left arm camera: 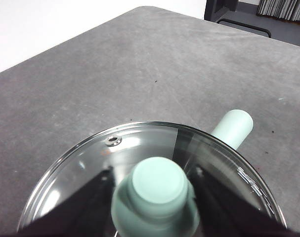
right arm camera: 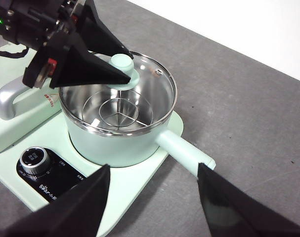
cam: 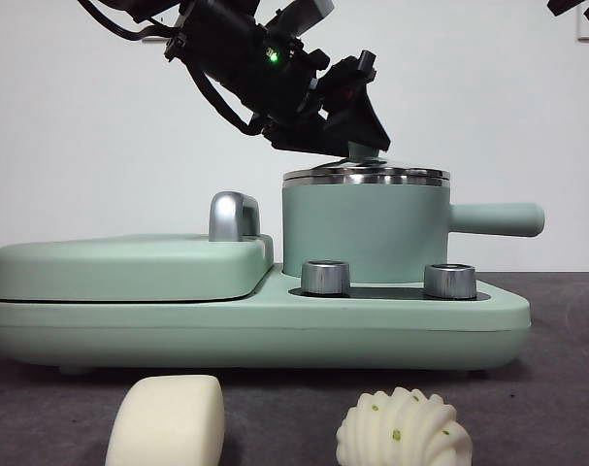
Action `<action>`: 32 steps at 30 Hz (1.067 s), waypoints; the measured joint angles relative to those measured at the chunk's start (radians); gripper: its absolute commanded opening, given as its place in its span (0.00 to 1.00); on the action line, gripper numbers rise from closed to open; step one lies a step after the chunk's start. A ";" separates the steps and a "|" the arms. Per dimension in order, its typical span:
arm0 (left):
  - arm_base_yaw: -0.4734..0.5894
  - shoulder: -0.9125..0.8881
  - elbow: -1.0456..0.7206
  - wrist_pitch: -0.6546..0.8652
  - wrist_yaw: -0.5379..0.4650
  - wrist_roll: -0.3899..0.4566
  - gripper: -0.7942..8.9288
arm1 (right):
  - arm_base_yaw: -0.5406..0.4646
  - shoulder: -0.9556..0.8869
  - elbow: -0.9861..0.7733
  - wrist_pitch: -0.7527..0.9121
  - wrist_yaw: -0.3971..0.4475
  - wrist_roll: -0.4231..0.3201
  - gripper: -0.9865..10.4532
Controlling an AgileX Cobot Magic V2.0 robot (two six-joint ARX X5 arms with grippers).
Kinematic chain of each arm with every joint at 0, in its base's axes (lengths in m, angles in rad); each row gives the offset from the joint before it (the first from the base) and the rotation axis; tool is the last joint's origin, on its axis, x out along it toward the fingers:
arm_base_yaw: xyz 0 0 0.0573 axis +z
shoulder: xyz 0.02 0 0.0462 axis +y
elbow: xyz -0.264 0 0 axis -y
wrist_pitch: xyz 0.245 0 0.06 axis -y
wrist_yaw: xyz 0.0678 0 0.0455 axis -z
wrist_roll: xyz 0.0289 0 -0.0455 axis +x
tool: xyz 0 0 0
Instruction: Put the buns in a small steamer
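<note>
So: early stage, by my read. Left hand [right arm camera: 121, 74] closing on the green knob [left arm camera: 157, 185] of the glass lid [left arm camera: 90, 168], which sits on the small steamer [cam: 364, 233]. Steamer contents: a wire rack [right arm camera: 117, 109] only, no buns. Smooth bun [cam: 168, 422] and ridged bun [cam: 403, 431] both on the bench [cam: 556, 388], near front. Right hand [right arm camera: 152, 197] released, hovering by the steamer's handle. I still have lid removal and both transfers to do.

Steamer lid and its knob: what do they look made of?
The lid looks like clear glass with a polished steel rim: the rack inside shows through. Its knob, between the left gripper's jaws, looks like matte mint plastic, possibly silicone.
</note>
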 measured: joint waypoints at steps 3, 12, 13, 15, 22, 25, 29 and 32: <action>0.000 0.000 0.000 -0.001 0.000 0.000 0.16 | 0.000 0.000 0.000 0.000 0.000 0.000 0.33; 0.000 -0.002 0.002 -0.004 0.001 0.003 0.09 | 0.000 0.000 0.000 0.000 0.000 0.000 0.33; 0.000 -0.003 0.002 -0.005 0.001 0.003 0.09 | 0.000 0.000 0.000 0.000 0.000 0.000 0.33; 0.000 -0.010 0.002 -0.015 -0.001 0.003 0.09 | 0.000 0.000 0.000 0.000 0.000 0.000 0.33; 0.001 -0.136 0.002 -0.050 -0.010 0.002 0.09 | 0.000 0.000 0.000 0.000 0.000 0.000 0.33; 0.008 -0.229 0.002 -0.099 -0.031 0.000 0.09 | 0.000 0.000 0.000 0.000 -0.001 0.000 0.33; 0.034 -0.323 0.002 -0.251 -0.069 -0.006 0.09 | 0.000 0.000 0.000 0.000 -0.003 0.000 0.33; 0.058 -0.381 0.002 -0.380 -0.085 -0.016 0.09 | 0.008 0.000 0.000 0.000 -0.018 0.000 0.36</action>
